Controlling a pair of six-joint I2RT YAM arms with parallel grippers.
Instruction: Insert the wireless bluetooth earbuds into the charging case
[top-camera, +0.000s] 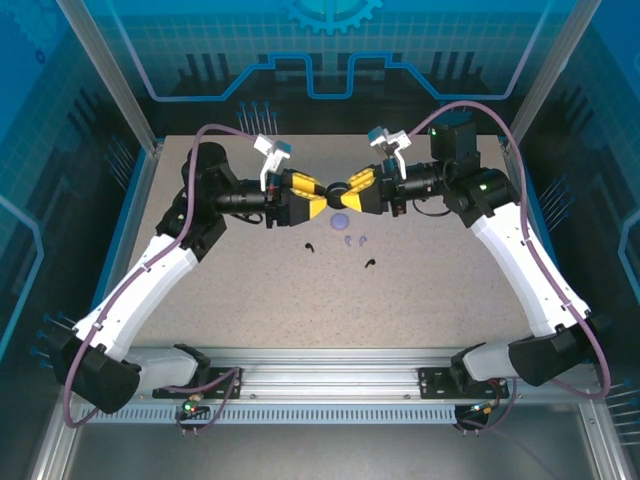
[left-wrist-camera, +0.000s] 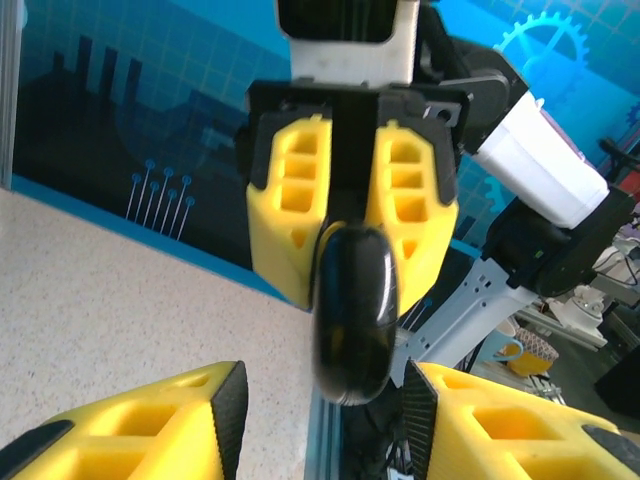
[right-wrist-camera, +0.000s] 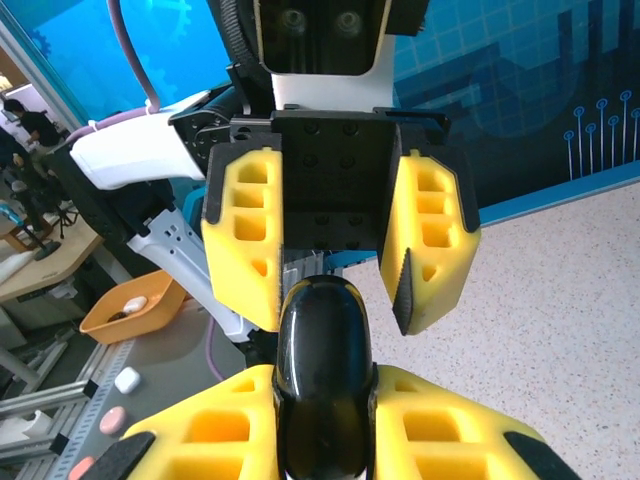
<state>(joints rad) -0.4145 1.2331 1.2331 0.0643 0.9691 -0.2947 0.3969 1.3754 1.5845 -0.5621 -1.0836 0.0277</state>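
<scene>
The right fingers (right-wrist-camera: 440, 430) are clamped on the black case (right-wrist-camera: 322, 380), holding it up; the left fingers (left-wrist-camera: 500, 420) stand apart around it, maybe so one arm alone carries it; the earbuds (top-camera: 349, 241) lie on the surface (top-camera: 250, 300) below.

Top camera high behind arms (top-camera: 170, 262), looking down — wrist cameras close, face-to-face, sharing black case (left-wrist-camera: 352, 310).

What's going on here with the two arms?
The right tool is clamped on a black round case, held in the air over the table. The left tool faces it with jaws apart on either side of the case, not gripping. A lilac case and four earbuds, two black and two lilac, lie loose on the table below. None is seated yet.
</scene>
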